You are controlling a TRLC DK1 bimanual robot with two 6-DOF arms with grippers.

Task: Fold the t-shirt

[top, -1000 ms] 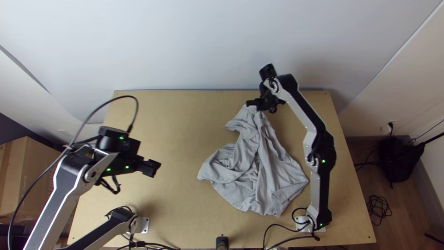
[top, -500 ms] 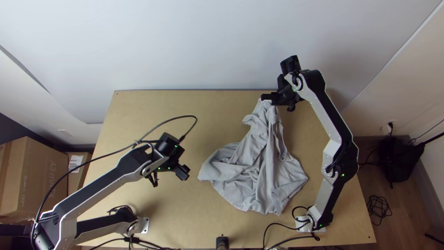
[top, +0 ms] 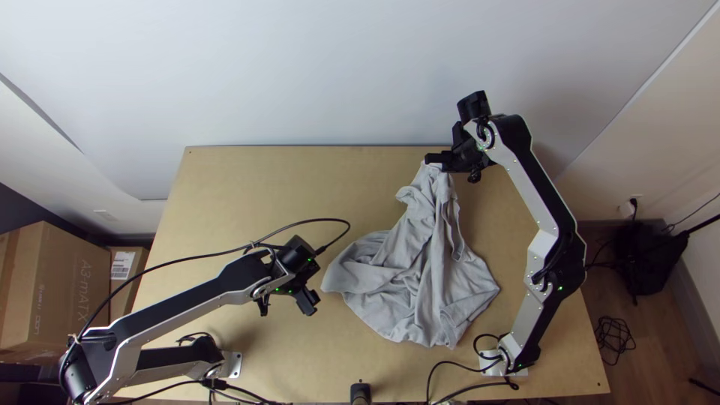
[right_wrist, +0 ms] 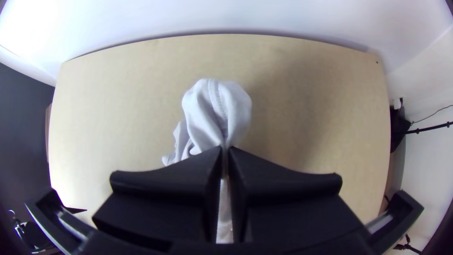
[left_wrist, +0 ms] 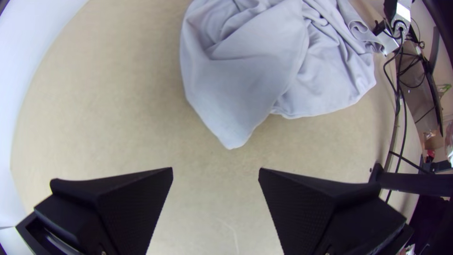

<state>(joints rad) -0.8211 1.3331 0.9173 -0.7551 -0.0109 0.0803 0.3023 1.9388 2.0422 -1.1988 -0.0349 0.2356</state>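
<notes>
Near the table's far edge my right gripper (top: pixel 436 163) is shut on the upper end of the grey t-shirt (top: pixel 420 262), which rises to it in a narrow bunch and lies crumpled lower down. In the right wrist view the shirt (right_wrist: pixel 212 108) bulges out beyond the closed right gripper (right_wrist: pixel 225 150). My left gripper (top: pixel 309 306) is just left of the shirt's left corner. In the left wrist view the left gripper (left_wrist: pixel 216 172) is open with nothing between its fingers, and a rounded corner of the shirt (left_wrist: pixel 240 85) lies a little beyond the tips.
The wooden table (top: pixel 247 180) has bare wood on its far left and along its right side. Cardboard boxes (top: pixel 56 285) stand on the floor at the left. A small black device (top: pixel 361 393) is at the near edge, and cables run by the right base.
The left arm has swung right and toward the near side, up to the shirt's left corner. The right gripper has moved right, pulling the shirt's upper end along.
</notes>
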